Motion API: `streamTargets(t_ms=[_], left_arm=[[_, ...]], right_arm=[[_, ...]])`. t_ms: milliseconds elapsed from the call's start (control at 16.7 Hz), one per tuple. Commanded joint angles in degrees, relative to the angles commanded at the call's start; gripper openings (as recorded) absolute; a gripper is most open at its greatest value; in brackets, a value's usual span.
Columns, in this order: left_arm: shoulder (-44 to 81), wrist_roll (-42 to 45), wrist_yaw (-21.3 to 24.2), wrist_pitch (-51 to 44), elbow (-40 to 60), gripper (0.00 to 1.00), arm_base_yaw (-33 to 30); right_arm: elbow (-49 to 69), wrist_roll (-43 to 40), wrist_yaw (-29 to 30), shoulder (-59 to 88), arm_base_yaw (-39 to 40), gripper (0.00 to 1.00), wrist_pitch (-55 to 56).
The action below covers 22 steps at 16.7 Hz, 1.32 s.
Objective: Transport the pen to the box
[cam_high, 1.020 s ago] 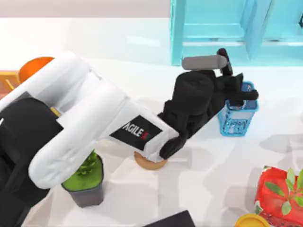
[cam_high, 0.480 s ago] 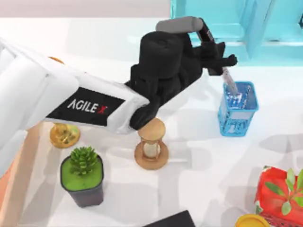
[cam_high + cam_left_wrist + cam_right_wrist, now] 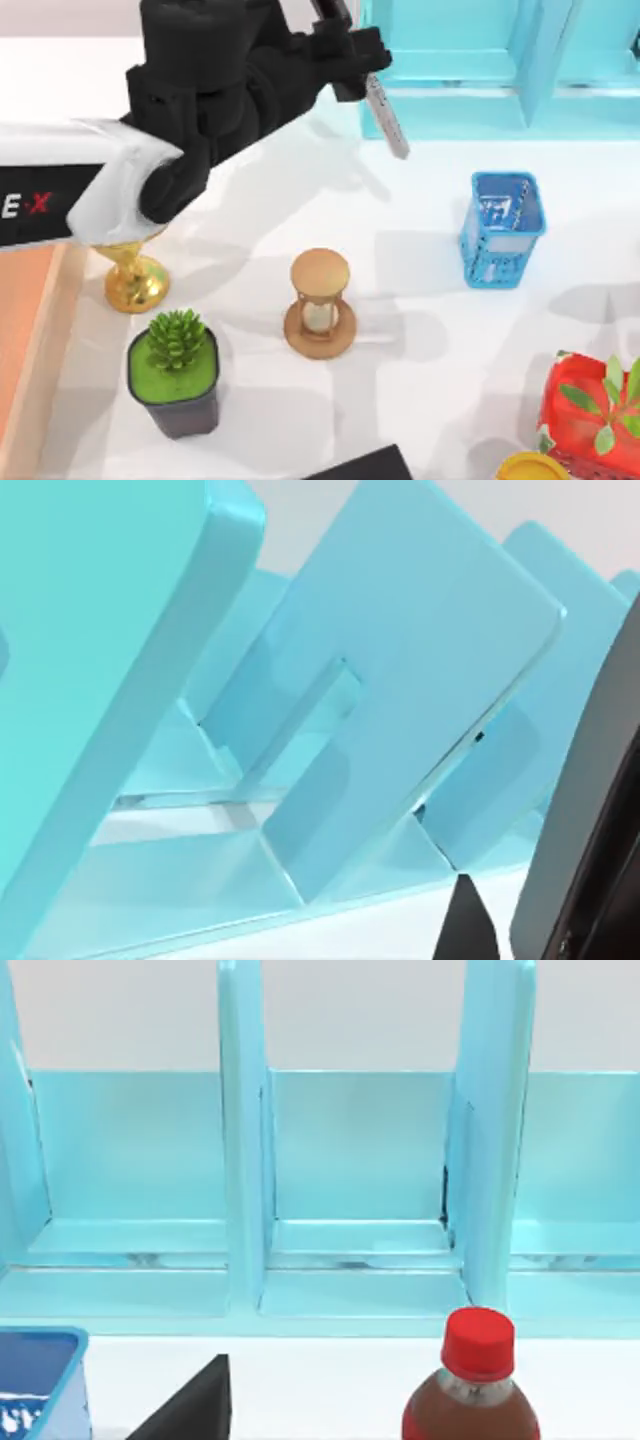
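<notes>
one pen, held by left end effector, slants tip-down rightward.

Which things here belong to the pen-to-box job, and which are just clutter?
In the job:
- pen, held by the left pincer
- box, at the table's left edge

Clutter:
- hourglass
- blue mesh cup
- potted succulent
- cyan shelf unit
- gold trophy

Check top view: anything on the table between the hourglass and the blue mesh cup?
Nothing. In the top view the white table between the hourglass and the blue mesh cup is bare, with faint shadows only.
</notes>
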Motion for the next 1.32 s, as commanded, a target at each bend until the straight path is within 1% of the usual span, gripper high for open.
streamTargets(t_ms=[120,480,540,660,780,960,1080,1320], left_arm=[[-1.9,0.1,0.8,-1.1,-0.8,0.0,0.9],[-1.7,0.3,1.3,-0.5,-0.6,0.0,1.3],[-1.6,0.3,2.4,0.6,-0.4,0.0,2.4],[-1.2,0.4,6.2,4.5,-0.1,0.0,6.2],[-0.6,0.4,12.1,10.0,0.3,0.0,11.9],[0.3,0.6,24.3,19.8,0.7,0.0,22.7],[1.1,0.7,34.4,26.3,0.8,0.0,30.6],[2.6,1.0,56.8,37.9,0.0,0.0,46.2]], right_arm=[[0.0,0.0,0.0,0.0,0.0,1.0,0.0],[0.0,0.0,0.0,0.0,0.0,1.0,0.0],[0.0,0.0,0.0,0.0,0.0,1.0,0.0],[0.0,0.0,0.0,0.0,0.0,1.0,0.0],[0.0,0.0,0.0,0.0,0.0,1.0,0.0],[0.0,0.0,0.0,0.0,0.0,1.0,0.0],[0.0,0.0,0.0,0.0,0.0,1.0,0.0],[0.0,0.0,0.0,0.0,0.0,1.0,0.0]])
